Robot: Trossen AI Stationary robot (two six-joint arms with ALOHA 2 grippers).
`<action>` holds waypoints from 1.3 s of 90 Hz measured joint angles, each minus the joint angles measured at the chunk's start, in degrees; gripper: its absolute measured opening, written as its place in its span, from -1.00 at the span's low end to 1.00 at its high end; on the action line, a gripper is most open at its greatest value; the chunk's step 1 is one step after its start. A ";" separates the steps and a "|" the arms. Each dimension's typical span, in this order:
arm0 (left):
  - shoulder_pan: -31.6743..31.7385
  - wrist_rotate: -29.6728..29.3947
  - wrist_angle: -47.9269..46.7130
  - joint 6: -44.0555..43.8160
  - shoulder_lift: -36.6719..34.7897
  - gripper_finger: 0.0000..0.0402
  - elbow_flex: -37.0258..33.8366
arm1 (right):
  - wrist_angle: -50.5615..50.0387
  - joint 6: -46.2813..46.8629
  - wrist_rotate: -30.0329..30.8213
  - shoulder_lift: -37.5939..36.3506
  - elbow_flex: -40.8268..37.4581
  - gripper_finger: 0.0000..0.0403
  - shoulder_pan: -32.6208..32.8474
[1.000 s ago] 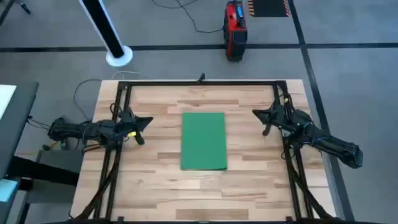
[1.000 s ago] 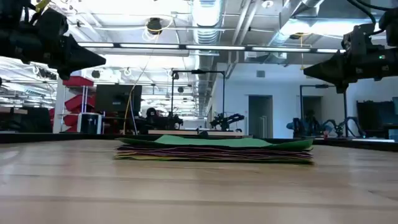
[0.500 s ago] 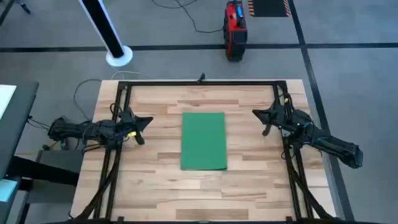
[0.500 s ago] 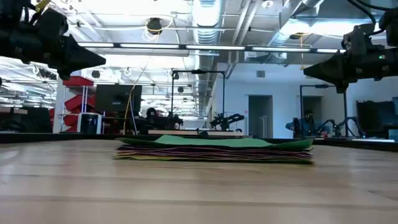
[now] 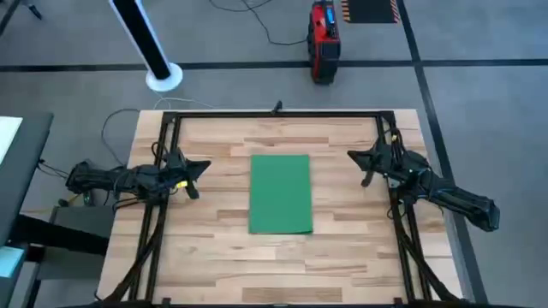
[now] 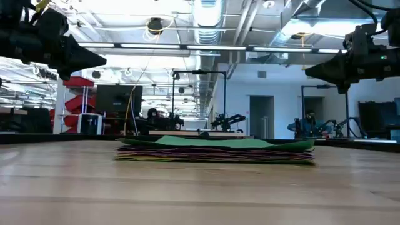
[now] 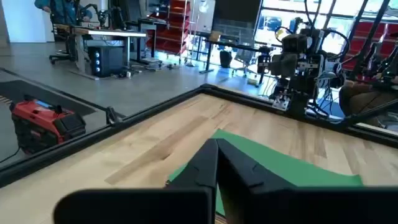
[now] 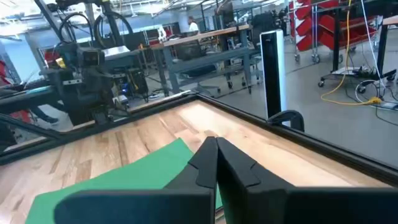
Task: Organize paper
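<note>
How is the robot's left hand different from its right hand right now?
The left hand hangs over the table's left side; the right hand hangs over its right side. The left hand points right toward the green paper; the right hand points left toward it. In the high view the left hand shows a spot of yellow near it, and the right hand shows none. Both are shut, empty, raised above the table, and clear of the paper.
</note>
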 joint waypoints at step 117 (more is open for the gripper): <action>0.15 0.96 3.13 6.84 0.00 -1.00 -0.06 | 0.07 -0.01 0.00 -0.01 0.01 -1.00 0.00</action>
